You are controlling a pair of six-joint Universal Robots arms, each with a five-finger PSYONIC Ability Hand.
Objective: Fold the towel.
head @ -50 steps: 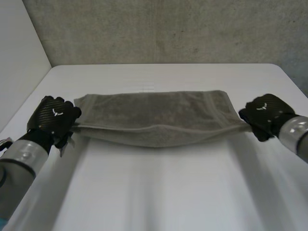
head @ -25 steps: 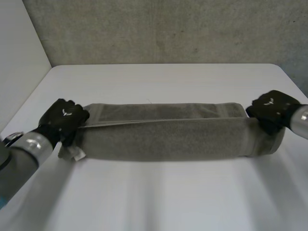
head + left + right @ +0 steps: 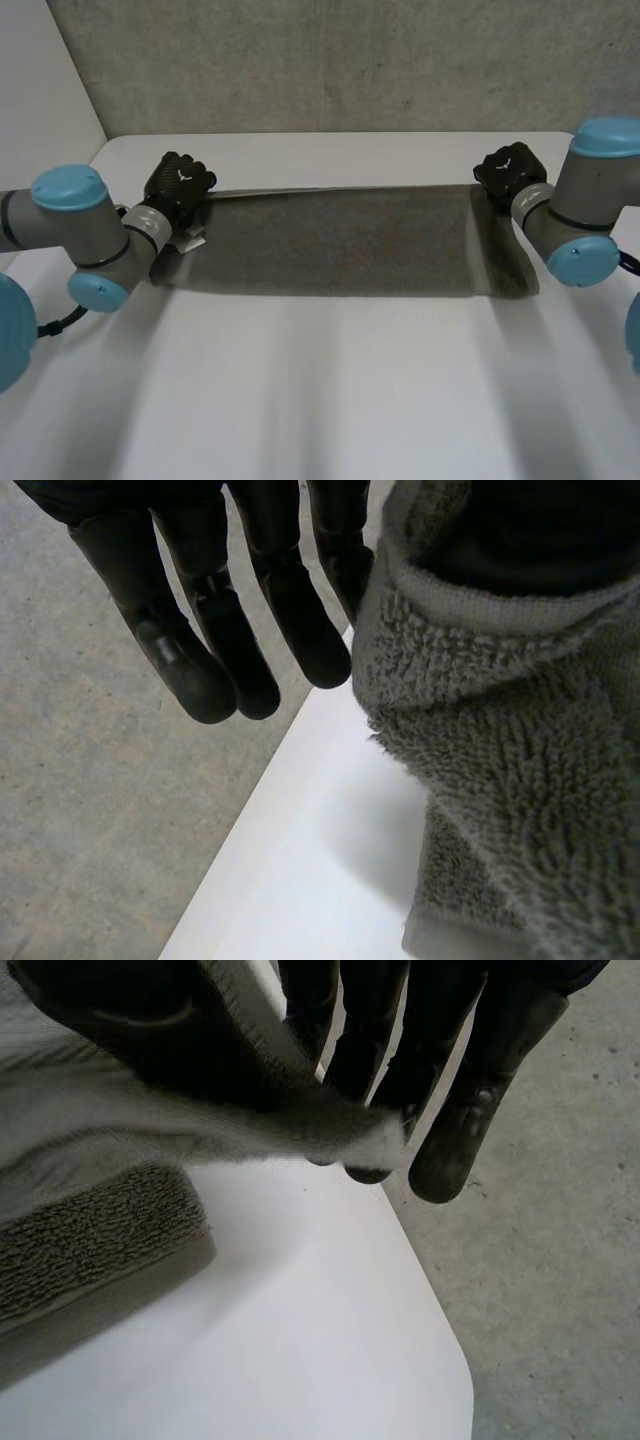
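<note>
black left hand [image 3: 178, 180] and right hand [image 3: 510, 170] bear white marks; grey arms [image 3: 45, 218], light-blue caps [image 3: 67, 186].

held edge of towel [image 3: 340, 240] has swung over to far side.

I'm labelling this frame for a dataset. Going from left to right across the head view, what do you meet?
In order: left arm → left hand → towel, stretched between the two hands → right hand → right arm.
</note>
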